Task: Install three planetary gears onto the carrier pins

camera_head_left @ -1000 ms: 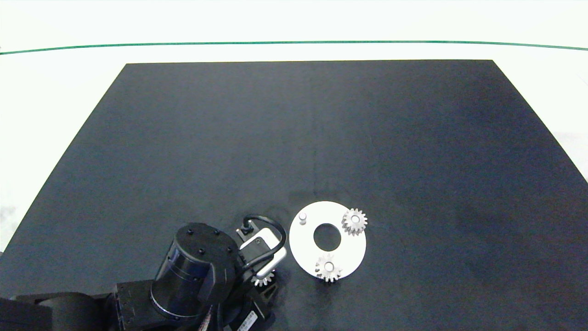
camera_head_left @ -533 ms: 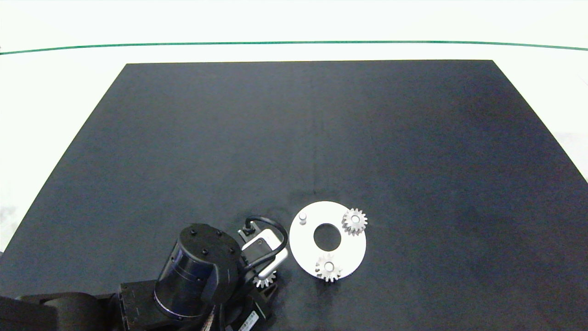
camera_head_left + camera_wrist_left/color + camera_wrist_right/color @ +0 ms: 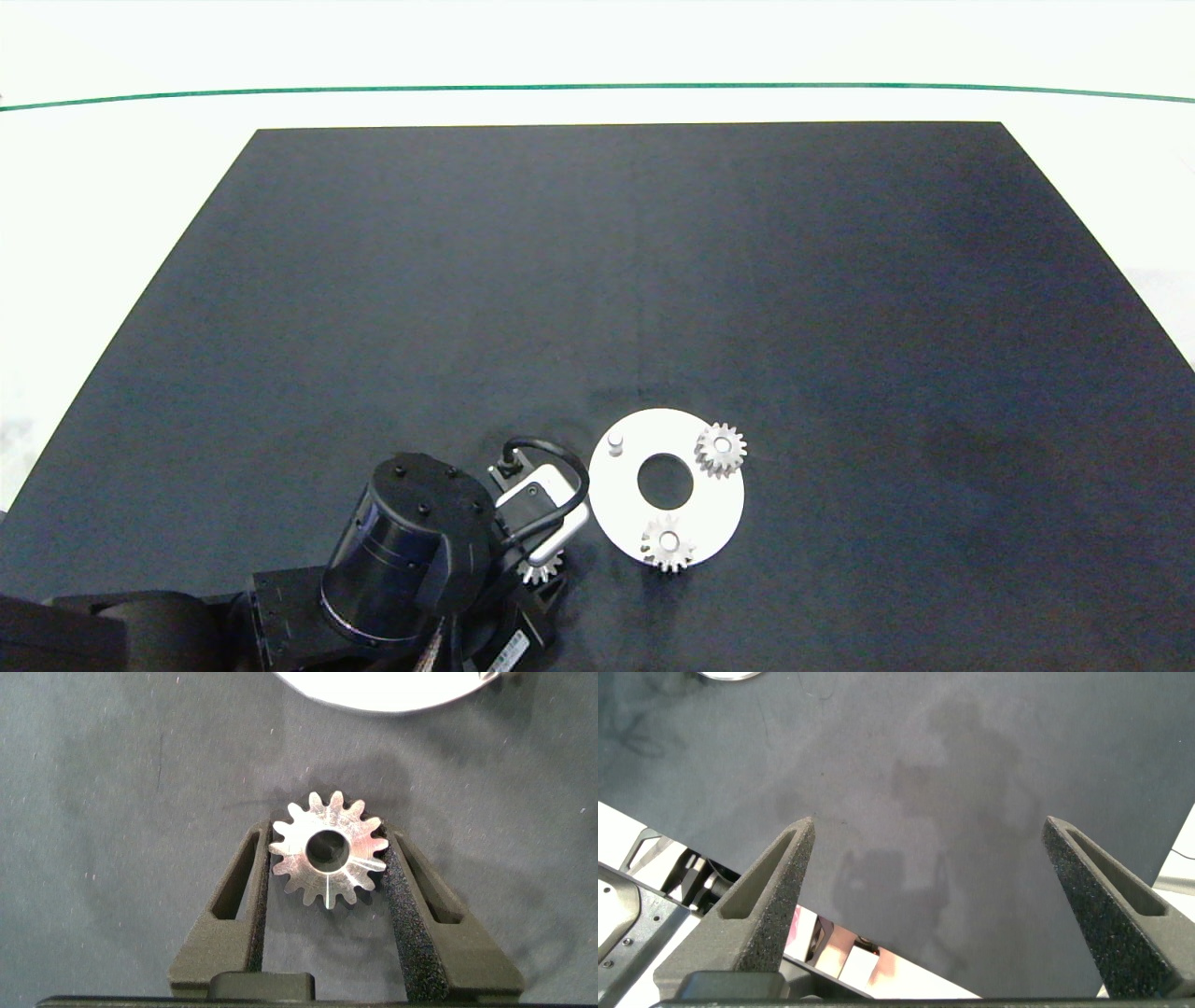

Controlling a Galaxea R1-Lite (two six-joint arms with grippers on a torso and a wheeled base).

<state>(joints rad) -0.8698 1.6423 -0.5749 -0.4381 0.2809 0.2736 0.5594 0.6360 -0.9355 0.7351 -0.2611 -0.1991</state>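
holding the third gear beside the disc

covering most of the scene, the black mat (image 3: 597, 308) lies on the pale counter (image 3: 597, 47), with a thin green line (image 3: 597, 88) running across the counter beyond the mat. the left arm (image 3: 411, 551) comes in low over the near part of the mat, and its left tool (image 3: 327, 891) sits just short of the white disc (image 3: 616, 509), which lies ahead of the fingertips and slightly to the side. the left tool is closed narrow on the third gear (image 3: 328, 849), one finger pad (image 3: 404, 896) pressing the teeth on each flank; the gear lies flat between them with its centre hole facing up, clear of the disc's edge. on the disc, two planetary gears are seated on pins: one gear (image 3: 720, 450) on the side far from the left tool, another gear (image 3: 667, 542) at the near rim. the bare pin (image 3: 614, 443) stands upright on the part of the disc closest to the left tool. the right tool (image 3: 929, 859) hangs over bare mat at its near edge, well away from the disc, fingers spread wide and holding nothing.
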